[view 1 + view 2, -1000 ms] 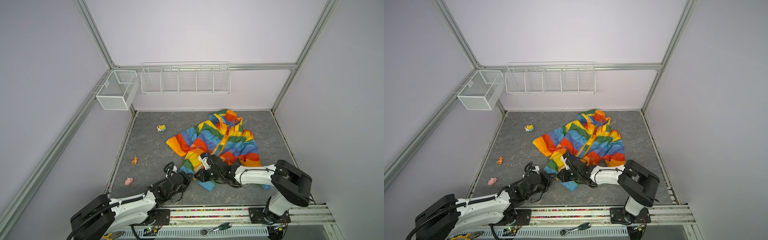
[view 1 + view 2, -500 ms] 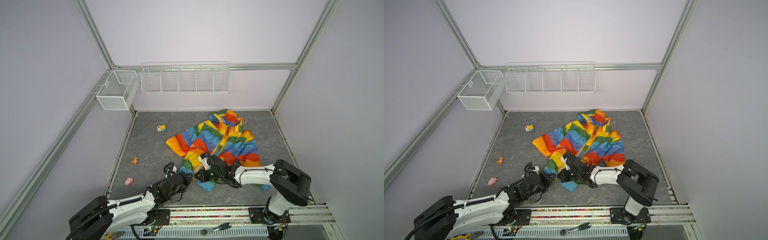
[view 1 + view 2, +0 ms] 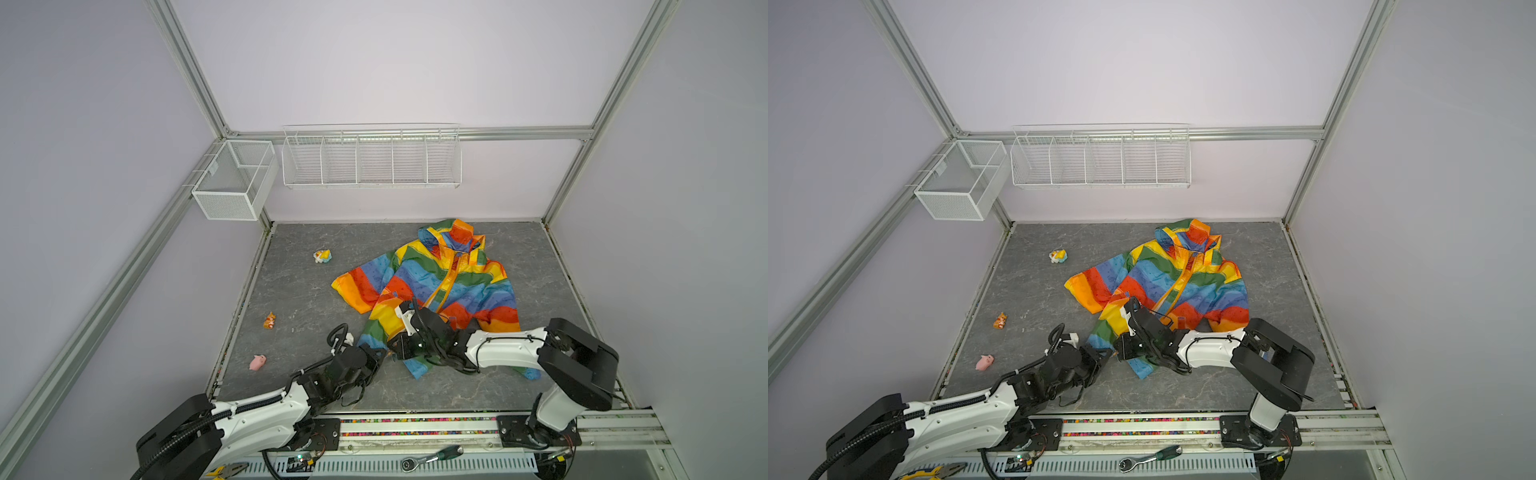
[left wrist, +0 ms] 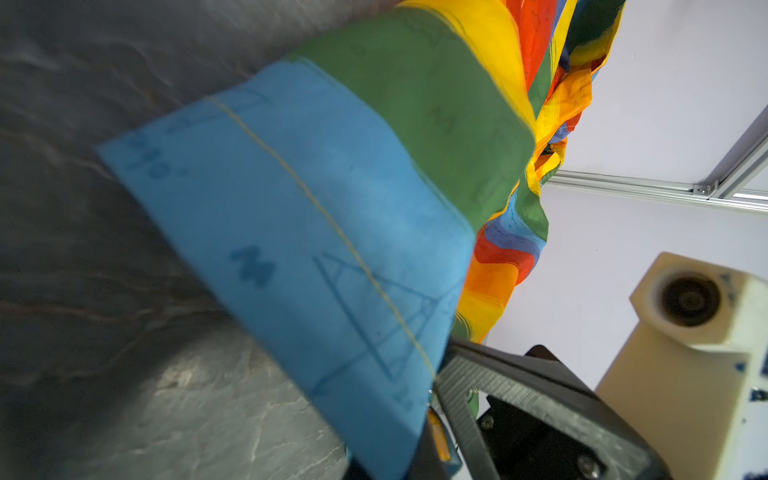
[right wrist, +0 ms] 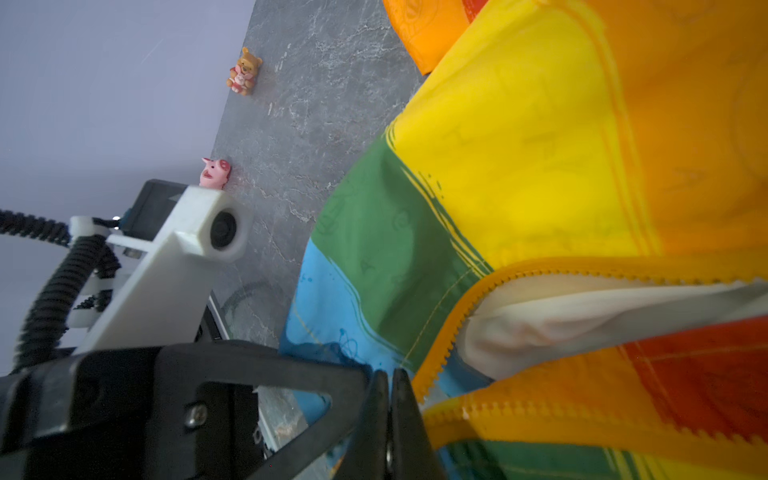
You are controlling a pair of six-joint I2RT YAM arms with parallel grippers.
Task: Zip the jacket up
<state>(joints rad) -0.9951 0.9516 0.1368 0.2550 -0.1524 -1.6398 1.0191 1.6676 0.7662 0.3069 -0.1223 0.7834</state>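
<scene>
Pinching the near hem of the rainbow-striped hooded jacket, left gripper clamps tight; right gripper sits closed beside the orange zipper.

Both arms stretch low, tips nearly meeting; left tool clamps the jacket hem, right tool has jaws pressed together.

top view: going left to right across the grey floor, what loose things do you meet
small pink pig toy → small orange bear toy → small yellow, white and blue toy → rainbow-striped hooded fabric jacket
</scene>
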